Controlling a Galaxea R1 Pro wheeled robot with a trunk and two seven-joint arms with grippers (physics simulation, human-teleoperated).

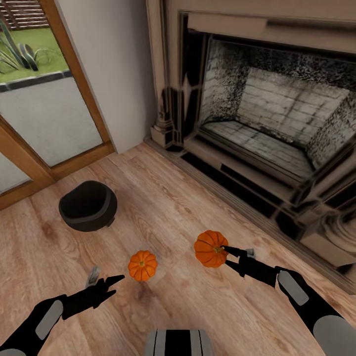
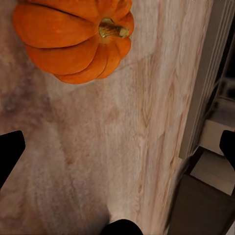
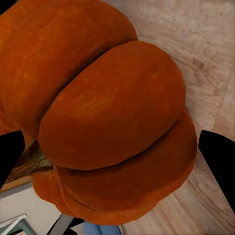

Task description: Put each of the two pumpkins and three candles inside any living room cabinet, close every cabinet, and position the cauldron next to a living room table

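Two orange ribbed pumpkins show in the head view. One pumpkin [image 1: 142, 265] sits on the wooden floor, just ahead of my left gripper [image 1: 114, 285], which is open and short of it. The left wrist view has this pumpkin [image 2: 73, 39] beyond the open left gripper [image 2: 117, 147], with bare floor between the fingers. The other pumpkin [image 1: 210, 248] is tilted and looks lifted, with my right gripper [image 1: 226, 254] shut on it. This pumpkin [image 3: 107, 112] sits between the right fingertips [image 3: 218, 156]. The black cauldron [image 1: 88, 205] stands on the floor to the left.
A stone fireplace [image 1: 267, 123] with a raised hearth edge [image 1: 237, 198] runs along the right. A wood-framed glass door [image 1: 44, 113] is at the back left. The floor [image 1: 163, 207] is wooden planks between cauldron and hearth.
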